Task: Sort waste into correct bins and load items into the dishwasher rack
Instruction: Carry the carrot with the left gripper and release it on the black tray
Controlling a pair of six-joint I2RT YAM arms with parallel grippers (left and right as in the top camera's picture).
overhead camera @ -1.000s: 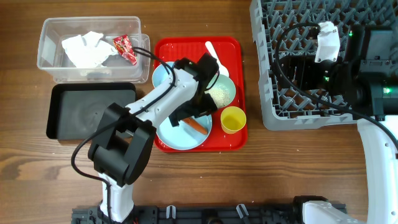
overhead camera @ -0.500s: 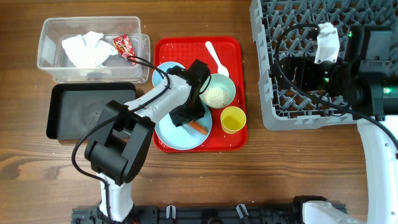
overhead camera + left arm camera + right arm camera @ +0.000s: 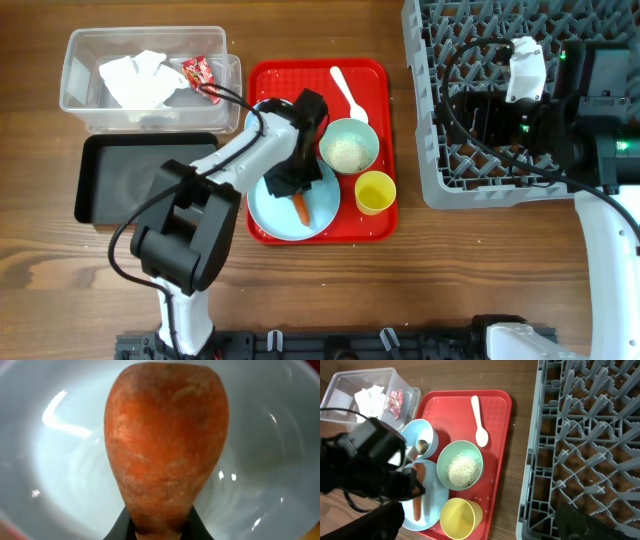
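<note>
Dishwasher rack [image 3: 445, 165]: sits at the right of the table. None of the dishes can be seen in it, so the loading looks unstarted.
Red tray [image 3: 290, 78]: lies mid-table and carries all the dishes.
Clear tub [image 3: 80, 95]: stands at the far left and already holds two pieces of waste.
Black tray [image 3: 120, 180]: sits just in front of the tub with nothing visible in it.
Plate [image 3: 272, 215]: lies on the red tray under the carrot and has not been loaded.
Left gripper [image 3: 293, 188]: over the plate, clenched on the carrot's upper end.
Right gripper [image 3: 490, 120]: hangs over the rack, jaws spread wide, nothing in them.
Rice bowl [image 3: 372, 140]: on the red tray, not yet emptied.
Second bowl [image 3: 415, 435]: beside the plate, largely under the left arm in the overhead view.
Cup [image 3: 375, 192]: stands upright on the tray's near right corner.
Tissue [image 3: 135, 78]: in the tub, sorted.
Spoon [image 3: 343, 88]: lies at the tray's far edge.
Carrot [image 3: 302, 208]: over the plate in the left grip; whether it is lifted clear I cannot tell.
Wrapper [image 3: 200, 75]: in the tub, sorted.
Rice [image 3: 347, 153]: heaped in its bowl, with a few grains loose on the tray.
Brown lump [image 3: 422, 446]: inside the second bowl, still to be binned.
</note>
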